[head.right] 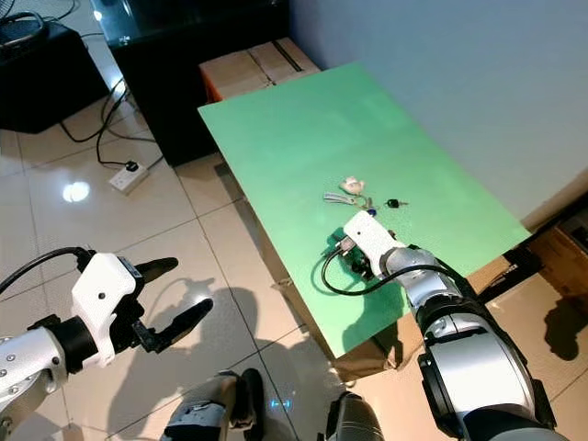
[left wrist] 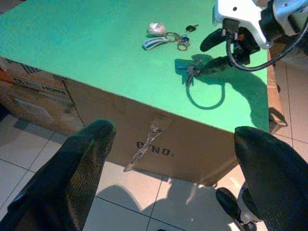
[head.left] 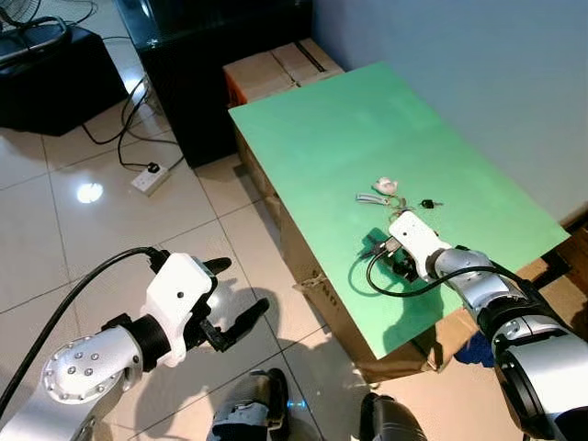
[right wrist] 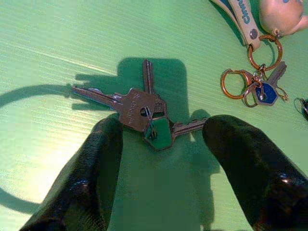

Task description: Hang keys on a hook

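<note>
— Grippers first: how many, and how do they stand?

— Two. The left gripper (head.left: pixel 234 294), low in the left of the head view, hangs over the pale tiled floor (head.left: pixel 92 239) with its two black fingers spread and nothing between them. The right gripper (right wrist: pixel 161 144) is just above the green board tabletop (head.left: pixel 367 138), right of centre, fingers parted on either side of a small bunch of silver keys (right wrist: pixel 139 110), not closed on it.

— How many keys in that bunch?

— Three blades can be made out in the right wrist view, joined at one ring, one with a green head. They lie flat on the board between the fingertips.

— Anything else beyond it?

— A second bunch with a white strap and a pinkish charm (head.left: pixel 386 191) just past the gripper, and one little dark key (head.left: pixel 428 203) beside that. Under the board are brown cardboard boxes (left wrist: pixel 159 144); one more box (head.left: pixel 276 69) sits at its far end.

— And farther off?

— One white power strip (head.left: pixel 150 176) on the tiles, upper left, with black cables running to a dark cabinet (head.left: pixel 55 78).
</note>
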Motion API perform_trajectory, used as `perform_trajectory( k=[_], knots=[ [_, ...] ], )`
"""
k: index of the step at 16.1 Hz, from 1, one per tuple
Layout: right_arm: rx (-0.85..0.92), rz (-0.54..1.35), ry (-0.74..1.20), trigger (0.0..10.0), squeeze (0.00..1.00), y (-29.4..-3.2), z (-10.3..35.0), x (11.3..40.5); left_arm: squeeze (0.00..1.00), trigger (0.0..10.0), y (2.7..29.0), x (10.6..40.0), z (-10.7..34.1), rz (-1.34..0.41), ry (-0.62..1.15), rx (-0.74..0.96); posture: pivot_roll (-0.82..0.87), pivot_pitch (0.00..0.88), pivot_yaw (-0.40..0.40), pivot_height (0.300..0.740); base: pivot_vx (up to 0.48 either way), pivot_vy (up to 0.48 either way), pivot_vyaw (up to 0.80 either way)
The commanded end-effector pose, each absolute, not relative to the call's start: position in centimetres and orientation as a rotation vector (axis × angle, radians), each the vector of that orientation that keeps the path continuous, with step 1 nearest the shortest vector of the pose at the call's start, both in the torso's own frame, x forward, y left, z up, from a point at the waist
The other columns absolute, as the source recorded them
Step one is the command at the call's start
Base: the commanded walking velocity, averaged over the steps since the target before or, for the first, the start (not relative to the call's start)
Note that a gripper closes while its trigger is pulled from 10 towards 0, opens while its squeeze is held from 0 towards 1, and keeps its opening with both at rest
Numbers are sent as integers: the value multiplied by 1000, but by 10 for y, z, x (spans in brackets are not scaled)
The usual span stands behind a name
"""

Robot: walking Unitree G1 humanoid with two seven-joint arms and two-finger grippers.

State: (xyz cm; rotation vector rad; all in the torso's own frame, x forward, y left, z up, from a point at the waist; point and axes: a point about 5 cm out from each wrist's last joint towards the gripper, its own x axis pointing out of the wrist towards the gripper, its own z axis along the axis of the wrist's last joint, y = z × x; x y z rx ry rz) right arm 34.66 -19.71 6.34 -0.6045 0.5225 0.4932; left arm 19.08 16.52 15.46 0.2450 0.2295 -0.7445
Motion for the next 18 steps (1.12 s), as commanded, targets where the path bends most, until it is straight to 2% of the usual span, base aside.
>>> perform_trajectory(
  k=[1,3,4,5,6,7,10,11,12,13,14,15,18],
  knots=[
    [-599,481,537,4902,0,-200,62,345,0,10000,167,187,157,-751,236,253,262,254,53,718,0,0,0],
    [-599,475,539,7569,0,-200,61,345,0,10000,170,186,158,-751,241,259,266,257,58,718,0,0,0],
    [-598,473,541,7843,0,-201,61,345,0,10000,170,186,158,-751,244,262,269,256,59,718,0,0,0],
    [-596,472,544,7333,0,-201,60,345,0,10000,171,186,158,-751,247,264,271,257,60,718,0,0,0],
    [-595,472,551,5176,0,-201,59,344,0,10000,171,186,159,-752,250,266,272,257,61,718,0,0,0],
    [-596,474,557,4353,0,-201,58,343,0,10000,171,185,159,-754,251,266,273,255,63,718,0,0,0],
    [-600,478,577,4667,0,-202,54,340,0,10000,169,185,159,-765,255,265,273,257,65,718,0,0,0],
    [-602,477,580,4157,0,-202,53,340,0,10000,169,185,159,-766,255,266,273,259,67,718,0,0,0],
    [-597,468,578,2392,0,-204,53,339,0,10000,169,185,159,-769,257,267,273,259,69,718,0,0,0],
    [-594,465,576,2118,0,-204,53,339,0,10000,169,185,158,-770,258,267,274,259,70,718,0,0,0],
    [-587,460,565,431,0,-204,54,340,0,10000,169,185,159,-771,258,268,274,259,70,718,0,0,0],
    [-583,459,562,0,0,-204,54,340,0,10000,169,184,159,-776,259,267,274,258,74,718,0,0,0],
    [-582,463,567,0,0,-203,52,338,0,10000,170,184,160,-782,260,266,277,258,75,718,0,0,0]
  ],
)
